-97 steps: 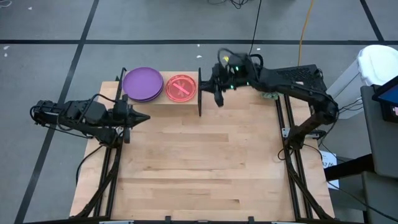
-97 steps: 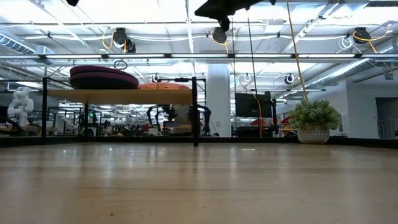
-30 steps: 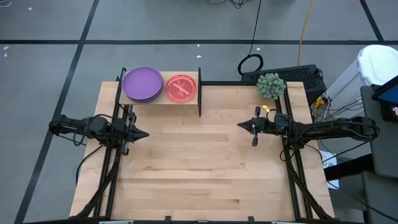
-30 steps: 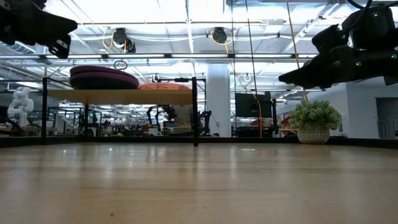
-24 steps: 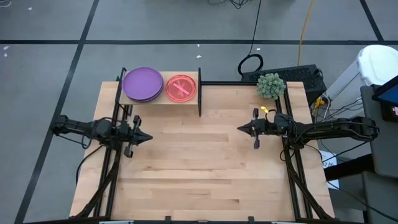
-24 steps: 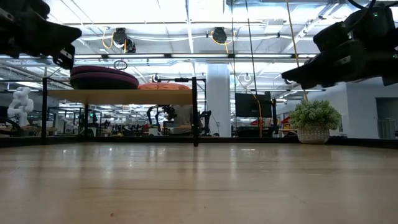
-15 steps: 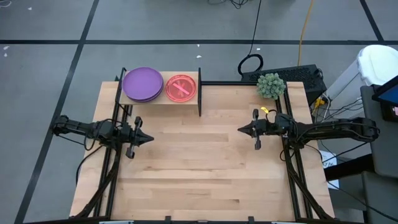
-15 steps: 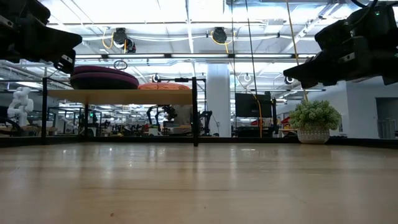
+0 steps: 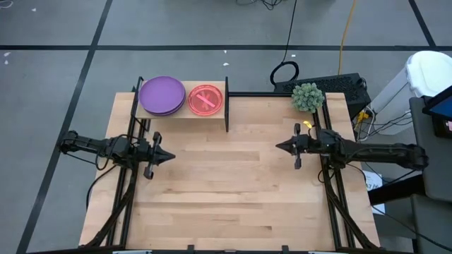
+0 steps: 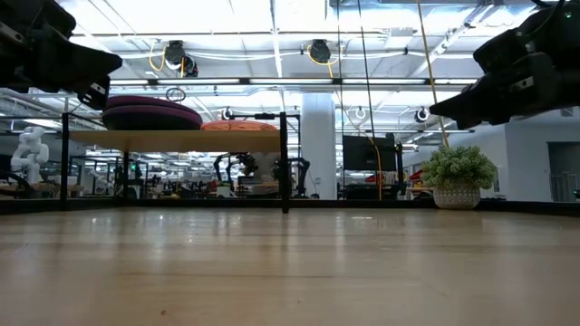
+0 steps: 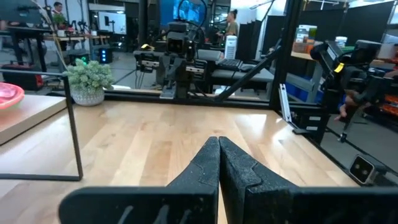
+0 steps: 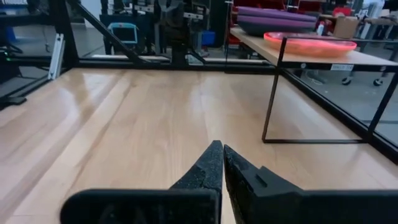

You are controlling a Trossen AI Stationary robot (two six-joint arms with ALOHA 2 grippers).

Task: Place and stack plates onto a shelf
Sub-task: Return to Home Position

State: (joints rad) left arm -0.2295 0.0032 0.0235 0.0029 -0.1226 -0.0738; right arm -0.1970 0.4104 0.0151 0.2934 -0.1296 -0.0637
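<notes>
The shelf (image 9: 182, 107) stands at the table's far left, a light-wood board on thin black end panels. On it rest a stack topped by a purple plate (image 9: 162, 95), with a darker plate under it in the low view (image 10: 149, 118), and beside it a translucent pink plate (image 9: 205, 99). Green plates do not show. My left gripper (image 9: 171, 156) hovers shut over the table's left part, nearer than the shelf. My right gripper (image 9: 277, 147) hovers shut over the right part, its tips pointing toward the left arm. The wrist views show shut fingers (image 11: 219, 146) (image 12: 219, 149).
A small potted plant (image 9: 307, 97) stands at the far right corner of the table. Black frame rails (image 9: 326, 176) run along both table sides under the arms. Bare wood (image 9: 226, 190) stretches between the grippers and toward the near edge.
My right gripper has drawn back a long way toward the table's right edge, staying shut. My left gripper has shifted slightly toward the near edge and then kept still. The plates and the shelf have not moved.
</notes>
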